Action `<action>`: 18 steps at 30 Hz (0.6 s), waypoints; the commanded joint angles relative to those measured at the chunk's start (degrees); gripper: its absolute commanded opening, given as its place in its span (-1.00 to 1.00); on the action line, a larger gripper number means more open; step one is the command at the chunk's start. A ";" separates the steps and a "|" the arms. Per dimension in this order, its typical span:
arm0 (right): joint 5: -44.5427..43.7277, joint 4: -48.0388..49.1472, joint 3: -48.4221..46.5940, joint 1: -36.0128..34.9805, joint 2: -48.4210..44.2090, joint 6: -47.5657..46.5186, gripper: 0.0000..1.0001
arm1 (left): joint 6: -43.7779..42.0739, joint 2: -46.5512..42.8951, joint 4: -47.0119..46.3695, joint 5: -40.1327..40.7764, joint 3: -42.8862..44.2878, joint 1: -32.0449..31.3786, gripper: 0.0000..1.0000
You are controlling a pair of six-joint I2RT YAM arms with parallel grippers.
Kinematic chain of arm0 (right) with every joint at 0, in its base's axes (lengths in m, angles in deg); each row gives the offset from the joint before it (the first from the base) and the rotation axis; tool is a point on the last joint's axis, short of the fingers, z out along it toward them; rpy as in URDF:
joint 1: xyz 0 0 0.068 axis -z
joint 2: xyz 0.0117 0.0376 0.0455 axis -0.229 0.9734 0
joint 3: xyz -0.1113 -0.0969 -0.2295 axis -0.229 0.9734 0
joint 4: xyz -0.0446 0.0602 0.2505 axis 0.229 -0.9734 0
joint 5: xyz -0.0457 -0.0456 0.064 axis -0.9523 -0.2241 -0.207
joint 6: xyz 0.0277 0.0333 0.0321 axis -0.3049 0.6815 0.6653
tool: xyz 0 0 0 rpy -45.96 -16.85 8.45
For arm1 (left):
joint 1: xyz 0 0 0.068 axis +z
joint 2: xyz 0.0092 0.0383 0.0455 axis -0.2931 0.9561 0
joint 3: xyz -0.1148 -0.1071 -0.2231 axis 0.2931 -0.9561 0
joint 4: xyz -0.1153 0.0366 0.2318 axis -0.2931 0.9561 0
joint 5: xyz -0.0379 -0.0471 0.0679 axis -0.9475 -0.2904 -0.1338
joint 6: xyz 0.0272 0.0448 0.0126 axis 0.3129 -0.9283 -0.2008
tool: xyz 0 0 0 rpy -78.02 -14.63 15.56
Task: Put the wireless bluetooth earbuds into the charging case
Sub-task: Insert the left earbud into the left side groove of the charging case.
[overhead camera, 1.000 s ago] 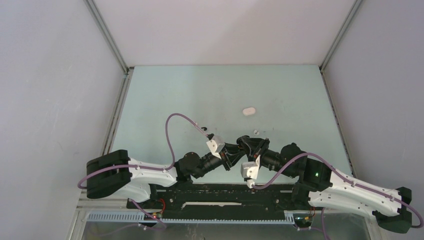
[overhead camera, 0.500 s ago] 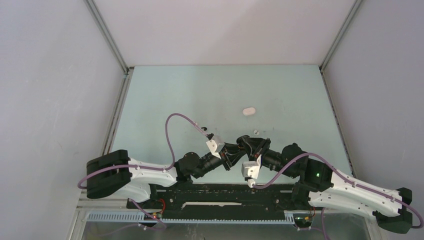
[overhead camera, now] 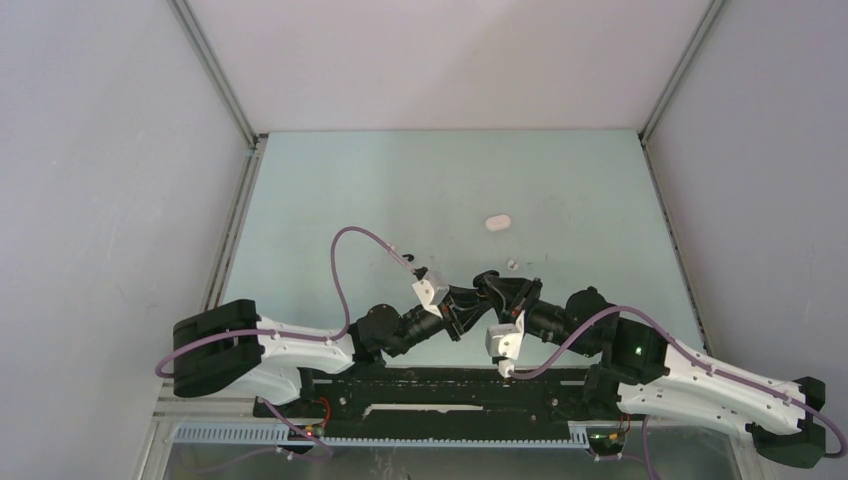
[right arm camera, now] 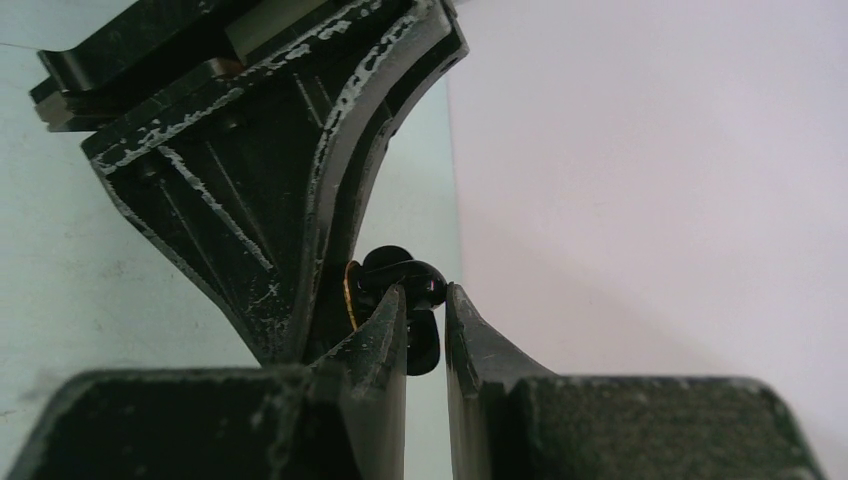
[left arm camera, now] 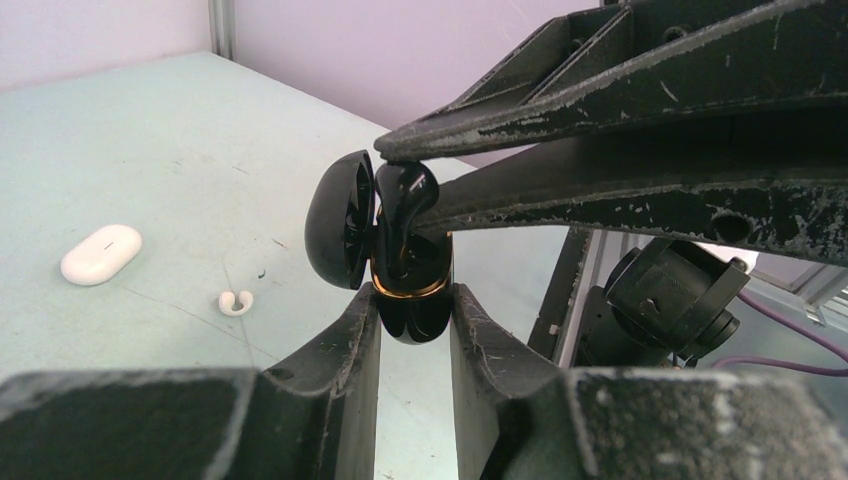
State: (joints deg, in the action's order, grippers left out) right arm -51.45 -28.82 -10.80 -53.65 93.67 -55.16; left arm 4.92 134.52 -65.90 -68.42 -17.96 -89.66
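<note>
My left gripper (left arm camera: 413, 300) is shut on a black charging case (left arm camera: 412, 318) with a gold rim, held upright above the table. Its lid (left arm camera: 340, 235) hangs open to the left. My right gripper (right arm camera: 425, 298) is shut on a black earbud (right arm camera: 418, 278). In the left wrist view this earbud (left arm camera: 403, 195) is at the case's open mouth, its lower part inside the rim. The right fingers (left arm camera: 600, 130) reach in from the right. In the top view both grippers meet near the front middle of the table (overhead camera: 485, 295).
A closed white pebble-like case (overhead camera: 497, 222) lies on the pale green table beyond the grippers and shows in the left wrist view (left arm camera: 101, 253). A small white curved piece (left arm camera: 236, 302) lies nearer, also in the top view (overhead camera: 511, 264). Grey walls enclose the table.
The right wrist has hardly moved. The grippers stay together at the case. Nothing on the table has moved.
</note>
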 commanded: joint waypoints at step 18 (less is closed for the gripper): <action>2.82 -7.77 0.06 -0.31 1.84 -2.43 -0.61 | -3.68 -1.27 -3.70 -0.84 -0.78 -0.33 -1.00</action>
State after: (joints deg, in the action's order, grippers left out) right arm -50.03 -31.59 -10.80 -53.65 94.47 -56.53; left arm 4.13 134.54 -65.44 -68.64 -18.61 -89.66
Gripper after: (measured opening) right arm 0.177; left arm 0.290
